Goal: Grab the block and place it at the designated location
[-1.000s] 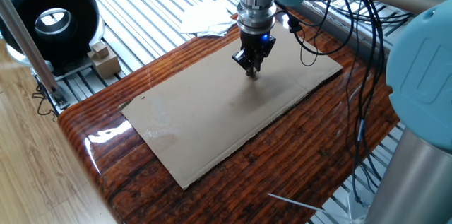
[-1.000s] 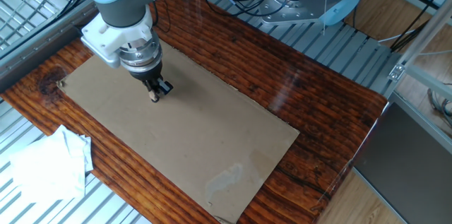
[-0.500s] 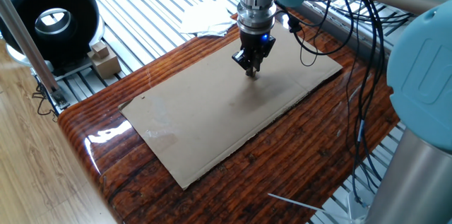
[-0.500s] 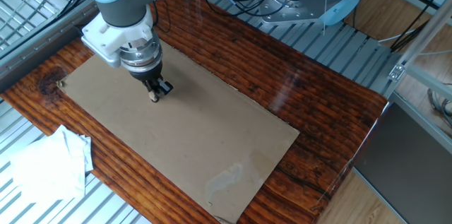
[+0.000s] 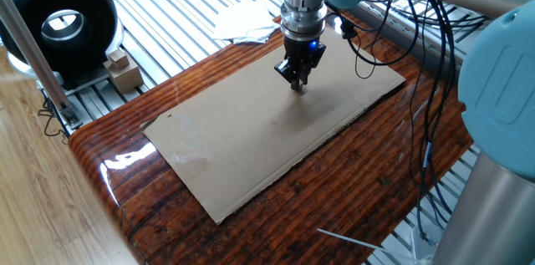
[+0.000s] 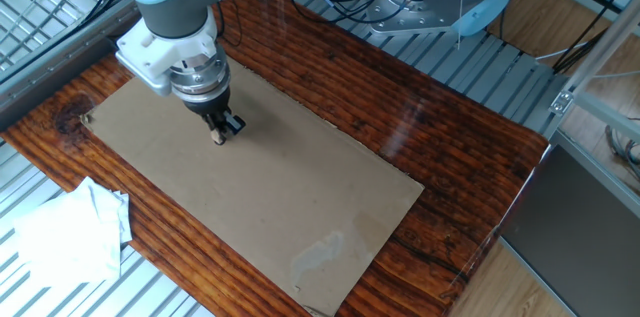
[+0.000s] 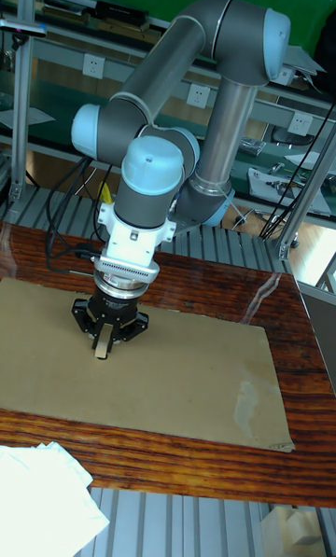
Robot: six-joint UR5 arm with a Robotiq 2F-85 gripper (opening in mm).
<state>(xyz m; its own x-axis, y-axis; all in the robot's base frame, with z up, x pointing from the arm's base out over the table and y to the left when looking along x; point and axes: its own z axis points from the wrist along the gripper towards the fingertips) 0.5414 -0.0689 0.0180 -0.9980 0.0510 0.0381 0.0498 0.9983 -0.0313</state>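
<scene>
My gripper (image 7: 101,350) points straight down over the far part of the tan cardboard sheet (image 6: 300,197), its tips at or just above the sheet. The fingers are drawn together on the block (image 7: 100,352), a tiny tan cube that peeks out at the tips. The other fixed view shows the same gripper (image 6: 219,138) with a tan speck at its end, and one fixed view shows the gripper (image 5: 297,86) near the sheet's far right side. The designated location does not show in any view; it may be hidden under the gripper.
A white cloth (image 6: 65,232) lies off the sheet's corner. A black round device (image 5: 58,21) and stacked pale wooden blocks (image 5: 124,69) stand beyond the table's left end. Cables (image 5: 435,73) hang at the right. A pale smudge (image 6: 320,252) marks the sheet's near end.
</scene>
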